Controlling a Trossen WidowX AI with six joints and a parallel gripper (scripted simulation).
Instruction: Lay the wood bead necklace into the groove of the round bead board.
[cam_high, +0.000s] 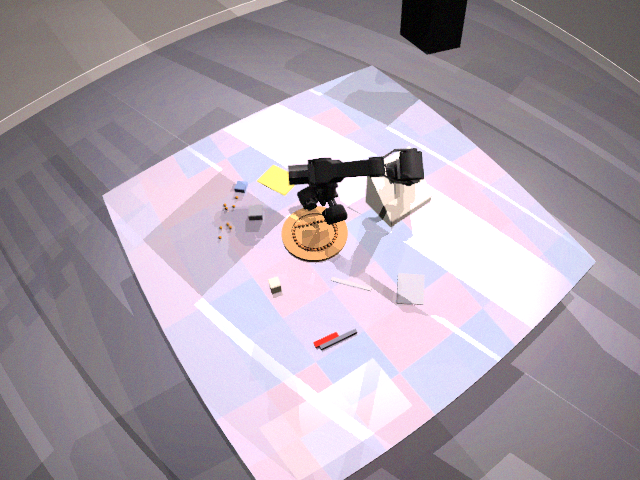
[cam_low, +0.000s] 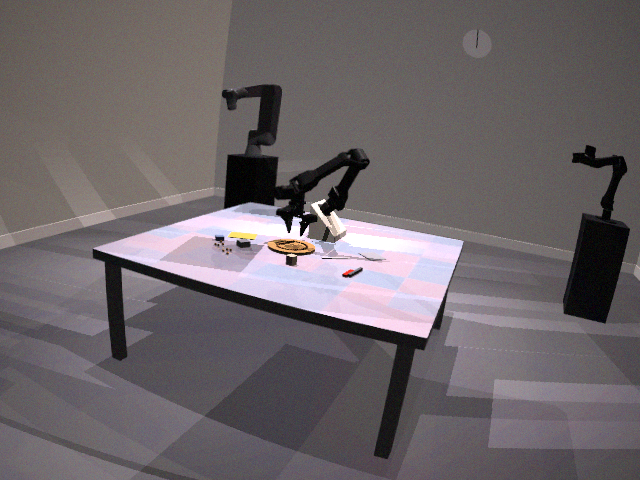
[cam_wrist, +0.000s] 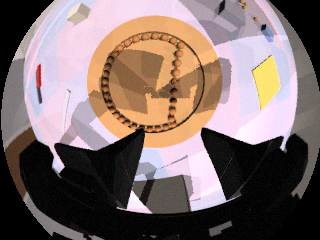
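Observation:
The round orange-brown bead board (cam_high: 287, 242) (cam_low: 273, 248) (cam_wrist: 212, 90) lies flat on the table. The wood bead necklace (cam_wrist: 105, 85) lies on it. In the wrist view its beads follow the groove along the top, left and bottom. On the right they cut across inside the ring in a nearly straight line, and the right arc of the groove is bare. My gripper (cam_high: 321, 205) (cam_low: 296, 233) (cam_wrist: 174, 132) is open and empty. It hangs above the board, with its fingertips over the board's lower edge in the wrist view, near the lower end of the straight bead line.
A yellow sheet (cam_high: 275, 179) (cam_wrist: 266, 82), a blue block (cam_high: 240, 186), a grey block (cam_high: 255, 212) and several loose beads lie beyond the board. A cream cube (cam_high: 275, 285), a white stick (cam_high: 351, 283), a grey square (cam_high: 410, 288) and a red bar (cam_high: 326, 339) lie around it.

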